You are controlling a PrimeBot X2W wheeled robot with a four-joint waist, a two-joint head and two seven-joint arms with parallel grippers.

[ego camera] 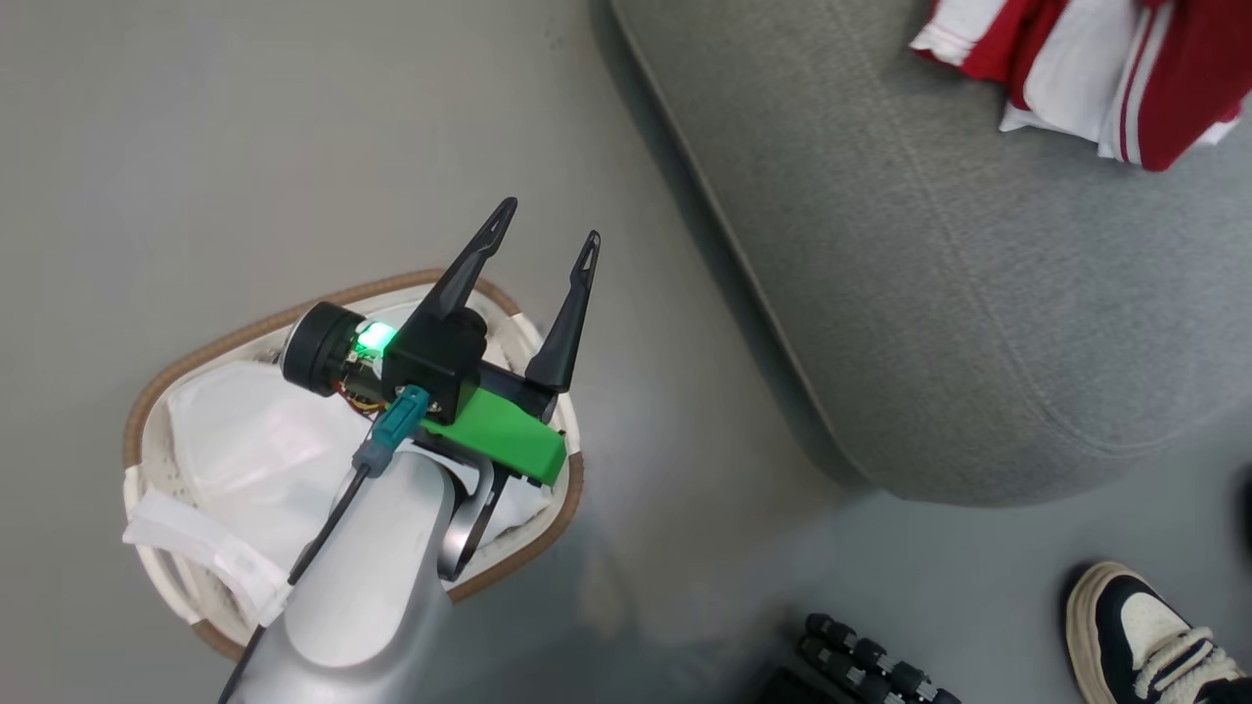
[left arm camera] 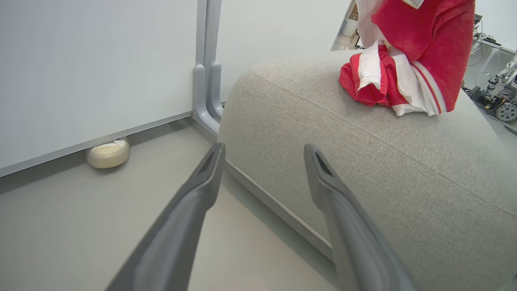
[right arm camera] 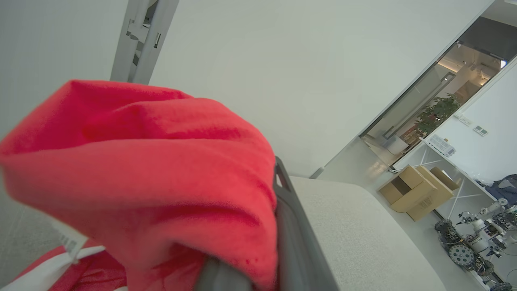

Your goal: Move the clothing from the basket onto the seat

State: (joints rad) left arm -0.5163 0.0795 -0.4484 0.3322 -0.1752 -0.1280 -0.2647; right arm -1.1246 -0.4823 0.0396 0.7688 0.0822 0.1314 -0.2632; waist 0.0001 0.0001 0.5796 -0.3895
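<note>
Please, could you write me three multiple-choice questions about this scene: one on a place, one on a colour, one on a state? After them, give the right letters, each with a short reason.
1. In the head view, over what does the left pincer stand?
A. the basket
B. the grey seat
C. the shoe

2. What colour is the rim of the basket?
A. blue
B. brown
C. black

3. In what state is the right pincer?
A. open and empty
B. shut on a red garment
C. open around a basket handle

Answers:
1 A: in the head view the pincer's body stands above the basket and its white liner.
2 B: the woven band around the top of the basket is brown.
3 B: in the right wrist view red cloth is bunched over the closed fingers.
</note>
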